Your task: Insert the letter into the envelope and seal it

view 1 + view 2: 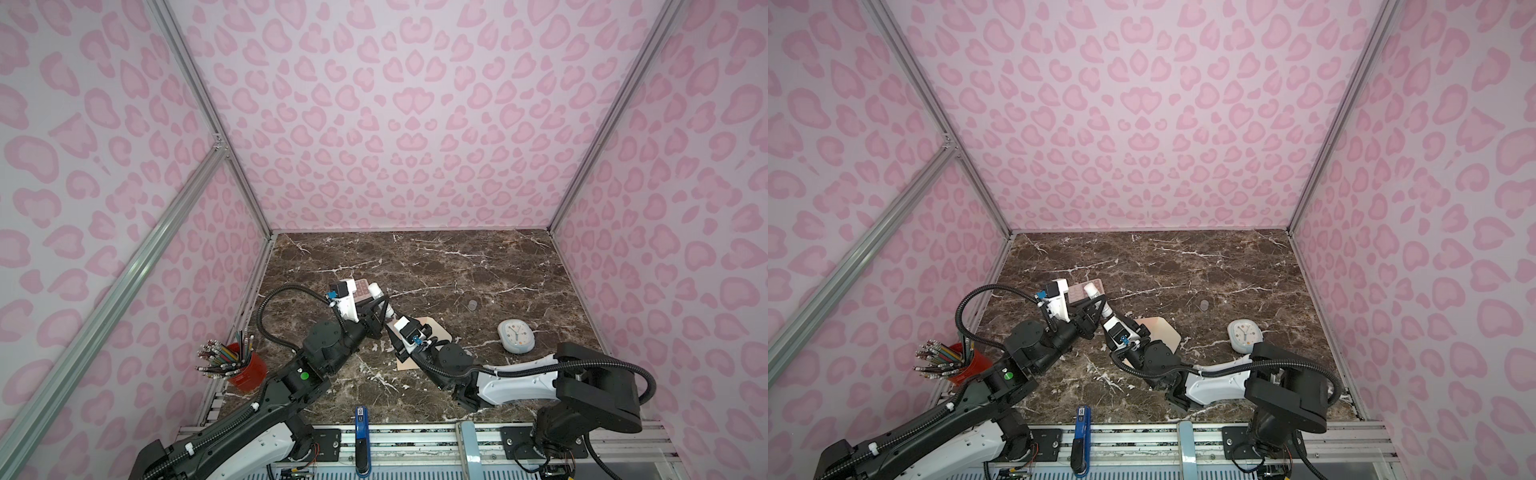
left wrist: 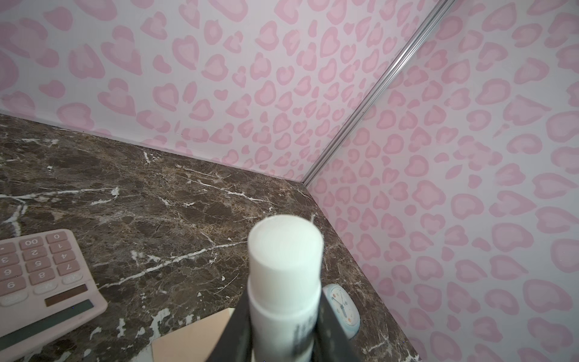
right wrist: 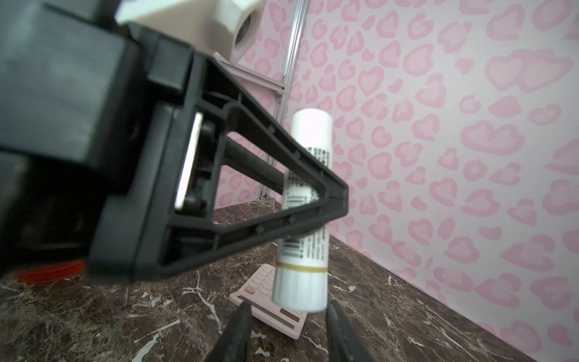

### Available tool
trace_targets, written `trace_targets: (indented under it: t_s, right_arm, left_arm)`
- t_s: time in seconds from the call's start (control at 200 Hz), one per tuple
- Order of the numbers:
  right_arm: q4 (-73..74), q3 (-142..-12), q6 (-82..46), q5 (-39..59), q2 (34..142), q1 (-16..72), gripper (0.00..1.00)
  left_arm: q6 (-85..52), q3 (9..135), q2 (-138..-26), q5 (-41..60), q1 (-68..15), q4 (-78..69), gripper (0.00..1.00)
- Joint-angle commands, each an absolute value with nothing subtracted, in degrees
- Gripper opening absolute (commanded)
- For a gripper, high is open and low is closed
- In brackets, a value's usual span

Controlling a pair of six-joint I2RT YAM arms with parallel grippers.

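Sealing step, likely: your left hand (image 2: pixel 283 341) clamps the white plastic glue stick (image 3: pixel 308 138), right hand (image 3: pixel 289 332) open astride its cap end, flat peach-tan paper envelope (image 1: pixel 1163 332) mid dark marble table (image 1: pixel 457 266), letter unseen; next, pinch cap, pull straight.

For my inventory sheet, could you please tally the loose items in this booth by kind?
Glue stick: 1
Calculator: 1
Envelope: 1
Clock: 1
Cup of pencils: 1
Small grey round thing: 1
Blue tool at front rail: 1
Total: 7
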State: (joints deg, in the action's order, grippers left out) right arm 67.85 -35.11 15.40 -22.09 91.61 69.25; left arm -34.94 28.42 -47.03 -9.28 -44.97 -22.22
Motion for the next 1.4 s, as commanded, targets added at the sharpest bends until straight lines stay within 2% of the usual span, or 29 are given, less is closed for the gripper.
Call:
trace_targets:
  t_s: [0.0, 0.48, 0.955, 1.23, 1.395]
  right_arm:
    - [71.7, -35.7, 15.8, -23.1, 92.3, 69.2, 0.41]
    - [69.1, -37.0, 14.6, -21.2, 91.7, 68.8, 0.39]
    - [67.2, -36.9, 14.3, -21.0, 90.6, 68.8, 0.21]
    - [63.6, -35.6, 7.2, -16.1, 85.0, 68.4, 0.15]
    - [61.0, -32.1, -1.8, -5.8, 78.4, 65.6, 0.13]
  left_arm:
    - [-35.6, 28.8, -47.1, -8.6, -44.9, -25.7, 0.04]
    - [-35.9, 28.7, -47.9, -7.4, -44.9, -26.2, 0.04]
    - [-35.7, 28.9, -48.2, -6.1, -45.0, -26.3, 0.04]
    - [-35.5, 26.6, -49.9, 4.3, -44.9, -32.8, 0.04]
    - [-36.2, 24.1, -48.7, 11.8, -44.8, -36.9, 0.04]
